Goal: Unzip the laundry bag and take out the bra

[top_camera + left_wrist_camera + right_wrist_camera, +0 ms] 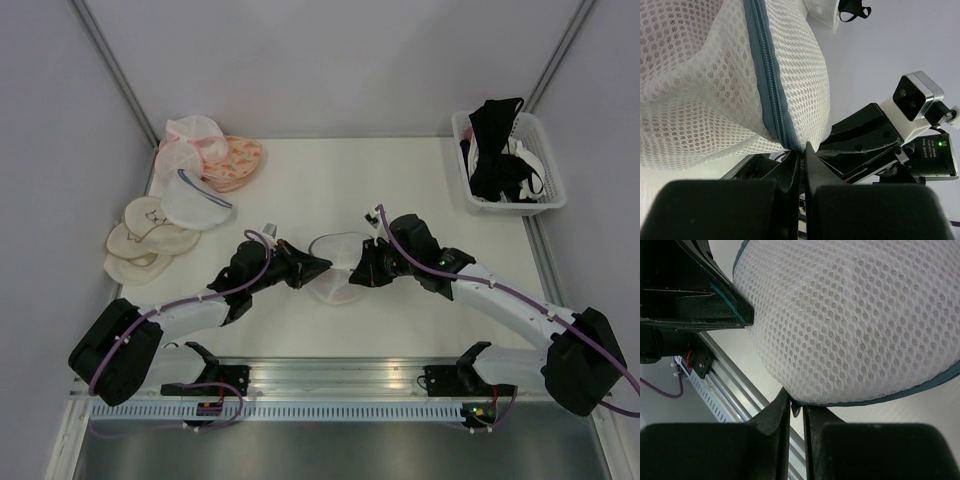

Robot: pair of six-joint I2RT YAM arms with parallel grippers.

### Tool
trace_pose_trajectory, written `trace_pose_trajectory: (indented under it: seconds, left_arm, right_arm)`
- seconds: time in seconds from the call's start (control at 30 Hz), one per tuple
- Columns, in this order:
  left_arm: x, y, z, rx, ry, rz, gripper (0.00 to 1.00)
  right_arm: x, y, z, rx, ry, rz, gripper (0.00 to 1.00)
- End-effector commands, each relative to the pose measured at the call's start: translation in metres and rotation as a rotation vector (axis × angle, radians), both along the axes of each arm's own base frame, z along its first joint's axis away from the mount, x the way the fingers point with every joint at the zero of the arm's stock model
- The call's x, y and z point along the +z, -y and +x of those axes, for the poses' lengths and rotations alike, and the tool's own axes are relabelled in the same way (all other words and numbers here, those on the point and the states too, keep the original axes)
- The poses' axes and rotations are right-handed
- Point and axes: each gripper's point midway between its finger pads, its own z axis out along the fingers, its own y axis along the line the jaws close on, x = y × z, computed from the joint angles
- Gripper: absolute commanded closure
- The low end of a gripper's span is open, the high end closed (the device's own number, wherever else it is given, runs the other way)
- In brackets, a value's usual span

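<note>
The laundry bag, a white mesh dome with a grey-blue zipper rim, is held between both grippers at the table's middle. My left gripper is shut on the bag's edge, right at the zipper; in the left wrist view its tips pinch mesh and zipper tape. My right gripper is shut on the small zipper pull at the rim under the bag. The zipper looks closed. The bra is hidden inside the bag; only a faint pink tint shows through the mesh.
A white basket with black bras stands at the back right. At the back left lie a pink mesh pouch, an orange patterned bra, another white mesh bag and cream padded cups. A metal rail runs along the near edge.
</note>
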Motion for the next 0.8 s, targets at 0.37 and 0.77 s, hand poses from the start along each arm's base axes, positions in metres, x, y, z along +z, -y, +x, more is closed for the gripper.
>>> trace_pose_trajectory:
  seconds: [0.37,0.77]
  left_arm:
    - [-0.017,-0.020,0.023,0.094,0.028,0.068,0.98]
    - [-0.012,-0.019,0.022,0.060,0.035,0.044,0.98]
  right_arm:
    - [-0.030,0.068,-0.033,-0.049,-0.149,-0.357,1.00]
    - [-0.024,0.087,-0.022,-0.137,-0.117,-0.455,0.99]
